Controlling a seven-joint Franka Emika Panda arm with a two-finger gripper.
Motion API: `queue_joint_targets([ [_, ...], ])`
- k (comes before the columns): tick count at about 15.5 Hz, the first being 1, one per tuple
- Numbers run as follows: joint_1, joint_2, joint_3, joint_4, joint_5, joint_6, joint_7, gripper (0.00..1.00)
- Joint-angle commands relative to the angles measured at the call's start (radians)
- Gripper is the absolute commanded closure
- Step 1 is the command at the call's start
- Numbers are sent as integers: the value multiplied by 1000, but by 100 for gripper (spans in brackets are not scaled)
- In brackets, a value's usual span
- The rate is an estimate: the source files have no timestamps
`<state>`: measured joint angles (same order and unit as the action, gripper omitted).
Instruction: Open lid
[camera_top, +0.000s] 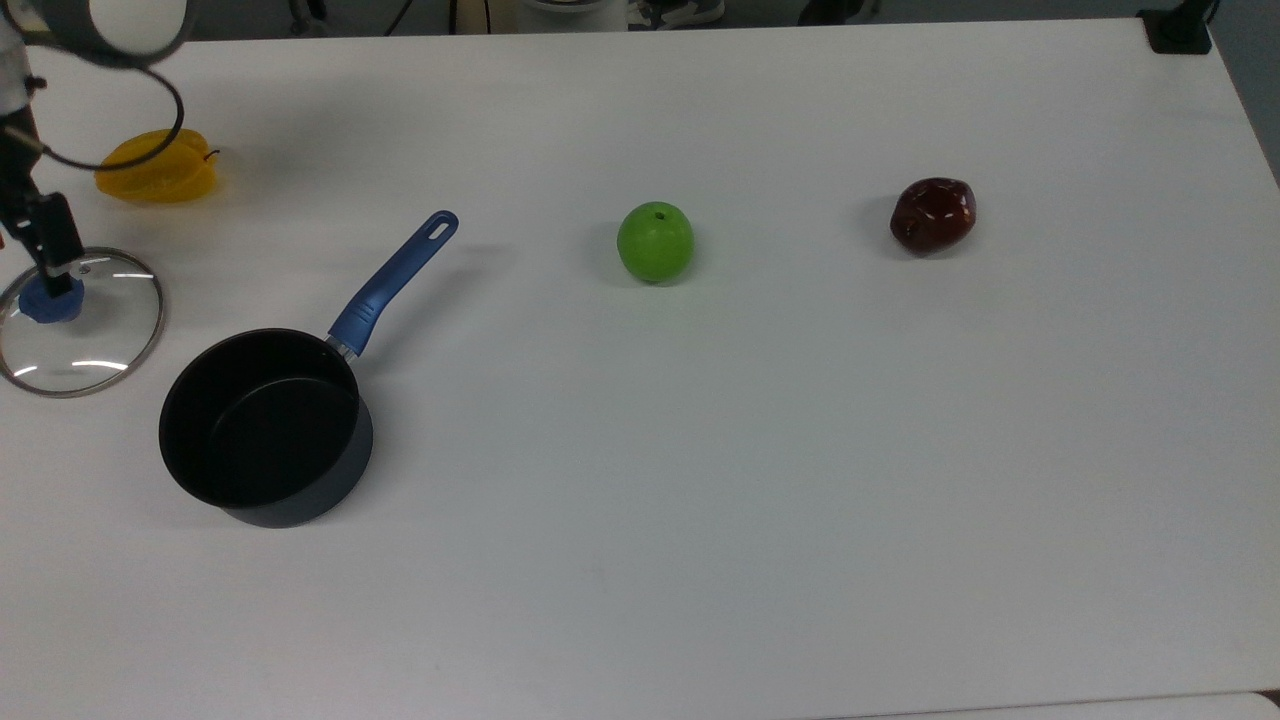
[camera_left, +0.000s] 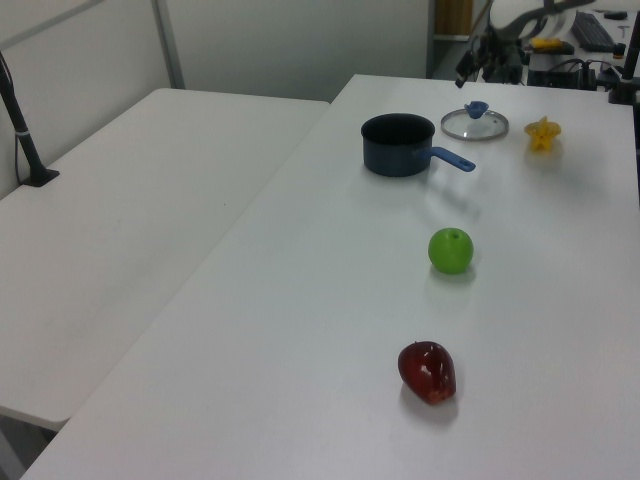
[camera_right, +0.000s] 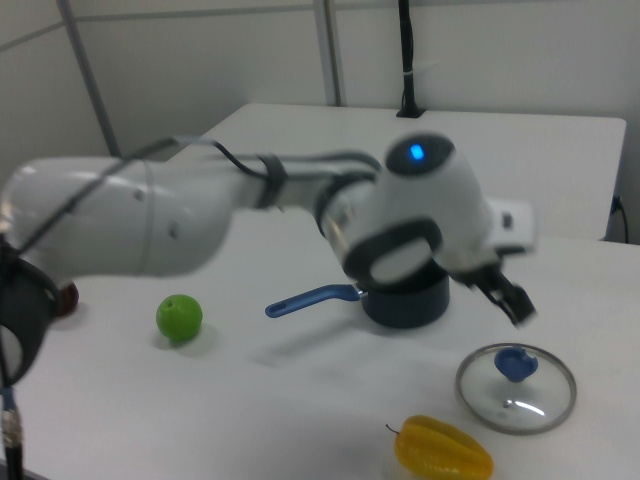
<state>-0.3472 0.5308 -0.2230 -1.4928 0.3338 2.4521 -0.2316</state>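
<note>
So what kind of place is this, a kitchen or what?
Probably a robotics lab or office, not a kitchen: a robot arm works over plain white tables with partition walls behind, and the saucepan, lid and fruit look like test props.

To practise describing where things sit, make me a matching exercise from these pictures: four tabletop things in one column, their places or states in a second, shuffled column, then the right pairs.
Things:
1. lid
2. saucepan
3. green apple
4. red apple

Places or states:
A. farthest toward the top view's right
B. open and empty, blue handle pointing toward the green apple
C. lying flat on the table, blue knob up, beside the yellow star fruit
D. between the saucepan's handle and the red apple in the top view

Pairs: 1-C, 2-B, 3-D, 4-A
</note>
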Motion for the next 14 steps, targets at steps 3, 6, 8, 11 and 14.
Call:
queue_joint_targets([
  [3, 187, -245, -4, -31, -161, -423, 248, 0],
  [6, 299, -342, 8, -32, -254, -637, 362, 0],
  [8, 355, -408, 17, -49, -260, -744, 376, 0],
  [11, 408, -503, 54, -128, -260, -838, 365, 0],
  [14, 412, -575, 63, -239, -265, -831, 280, 0],
])
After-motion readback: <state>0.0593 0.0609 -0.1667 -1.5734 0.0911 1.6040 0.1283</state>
